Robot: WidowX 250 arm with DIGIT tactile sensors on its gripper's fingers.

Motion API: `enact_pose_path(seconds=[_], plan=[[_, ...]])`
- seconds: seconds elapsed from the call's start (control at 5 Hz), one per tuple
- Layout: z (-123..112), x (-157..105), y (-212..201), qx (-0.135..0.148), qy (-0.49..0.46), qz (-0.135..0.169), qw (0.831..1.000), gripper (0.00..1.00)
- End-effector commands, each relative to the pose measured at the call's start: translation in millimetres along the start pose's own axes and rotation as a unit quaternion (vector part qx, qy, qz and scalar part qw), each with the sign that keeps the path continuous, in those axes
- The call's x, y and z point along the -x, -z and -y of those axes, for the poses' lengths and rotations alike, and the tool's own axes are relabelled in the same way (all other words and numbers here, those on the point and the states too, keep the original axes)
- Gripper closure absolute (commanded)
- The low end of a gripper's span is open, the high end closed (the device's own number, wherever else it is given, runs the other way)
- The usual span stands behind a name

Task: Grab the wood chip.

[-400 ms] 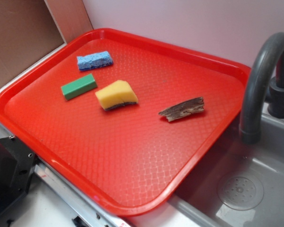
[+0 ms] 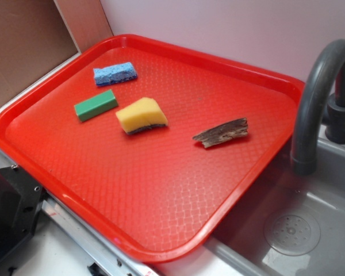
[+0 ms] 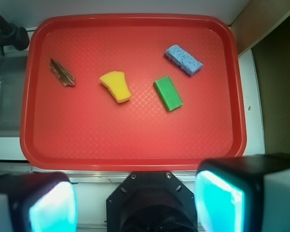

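Observation:
The wood chip [image 2: 221,133], a flat grey-brown sliver with jagged ends, lies on the red tray [image 2: 161,218] toward its right side, close to the faucet. In the wrist view the wood chip [image 3: 62,73] shows at the tray's upper left. My gripper [image 3: 135,203] hangs high above the tray's near edge, far from the chip. It is open, its cyan pads [image 3: 217,203] wide apart with nothing between them. The gripper does not appear in the exterior view.
On the tray lie a yellow sponge wedge [image 2: 141,115], a green block [image 2: 95,105] and a blue sponge [image 2: 115,73]. A grey faucet [image 2: 316,98] and a sink [image 2: 293,230] stand right of the tray. A wall runs behind.

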State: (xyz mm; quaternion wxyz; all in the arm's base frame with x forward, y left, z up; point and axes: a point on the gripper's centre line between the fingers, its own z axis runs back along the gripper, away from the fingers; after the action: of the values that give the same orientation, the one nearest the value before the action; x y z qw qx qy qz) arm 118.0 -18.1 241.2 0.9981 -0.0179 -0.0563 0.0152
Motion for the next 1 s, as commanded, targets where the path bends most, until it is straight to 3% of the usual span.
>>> enact_pose_path(seconds=[0.0, 0.4, 0.6, 0.8], plan=[[21.1, -34.2, 22.2, -0.003, 0.071, 0.065, 0.995, 0.00], [55.5, -80.3, 66.2, 0.059, 0.167, 0.093, 0.980, 0.00], [72.1, -99.2, 84.8, 0.065, 0.211, 0.092, 0.971, 0.00], [92.9, -110.9, 99.1, 0.050, 0.240, 0.087, 0.966, 0.00]])
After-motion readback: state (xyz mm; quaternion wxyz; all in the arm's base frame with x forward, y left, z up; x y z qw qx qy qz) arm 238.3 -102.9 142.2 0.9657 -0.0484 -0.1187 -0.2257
